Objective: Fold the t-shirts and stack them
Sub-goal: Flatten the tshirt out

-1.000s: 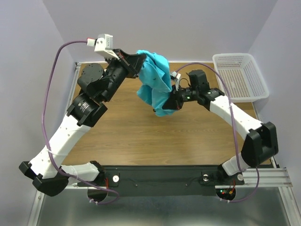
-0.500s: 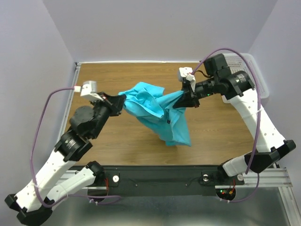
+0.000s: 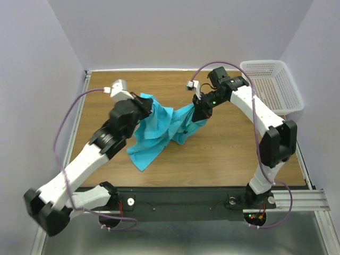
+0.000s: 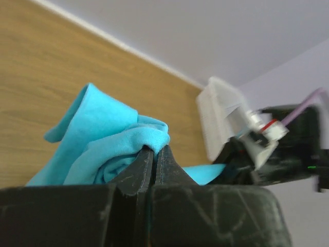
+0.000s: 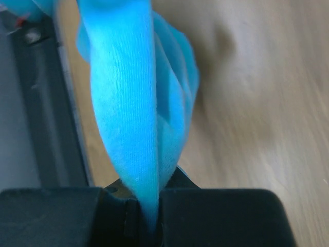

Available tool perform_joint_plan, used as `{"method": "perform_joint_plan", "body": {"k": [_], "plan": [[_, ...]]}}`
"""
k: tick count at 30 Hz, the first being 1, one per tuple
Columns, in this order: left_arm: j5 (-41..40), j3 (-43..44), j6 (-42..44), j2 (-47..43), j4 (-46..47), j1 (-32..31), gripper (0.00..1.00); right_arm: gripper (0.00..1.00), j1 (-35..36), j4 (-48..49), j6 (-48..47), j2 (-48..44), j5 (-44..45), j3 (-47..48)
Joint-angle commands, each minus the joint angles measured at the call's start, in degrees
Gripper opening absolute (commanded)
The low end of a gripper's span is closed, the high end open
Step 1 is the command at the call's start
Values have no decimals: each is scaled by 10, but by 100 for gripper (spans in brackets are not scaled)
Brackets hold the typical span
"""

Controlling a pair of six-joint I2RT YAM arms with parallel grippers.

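The turquoise t-shirt [image 3: 159, 127] hangs bunched between both grippers over the middle of the wooden table, and its lower end trails down to the front left. My left gripper [image 3: 147, 108] is shut on the shirt's left edge; in the left wrist view its fingertips [image 4: 154, 152] pinch a fold of the t-shirt [image 4: 97, 139]. On the other side, my right gripper [image 3: 200, 114] is shut on the right edge. In the right wrist view the cloth [image 5: 128, 103] runs straight out of the closed gripper [image 5: 149, 211]. The collar and chest mark are hidden in the folds.
A white mesh basket [image 3: 271, 87] stands at the back right corner of the table [image 3: 234, 149], and shows blurred in the left wrist view [image 4: 218, 116]. The black base rail [image 3: 180, 202] runs along the near edge. Grey walls close the back and sides.
Both arms have swung with the shirt. The grippers came closer together and lower, the right arm pulled back toward the rear, and the cloth's free end moved from front right to front left.
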Motion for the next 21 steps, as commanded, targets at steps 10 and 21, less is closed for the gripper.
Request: {"method": "perform_joint_plan", "body": {"k": [10,21], "plan": [[105,32,51,363,253,163,2,19,-80,195,176,199,210,118],[172,115,143,403,180,230,74,100,-83,277,196,92,317,70]]}}
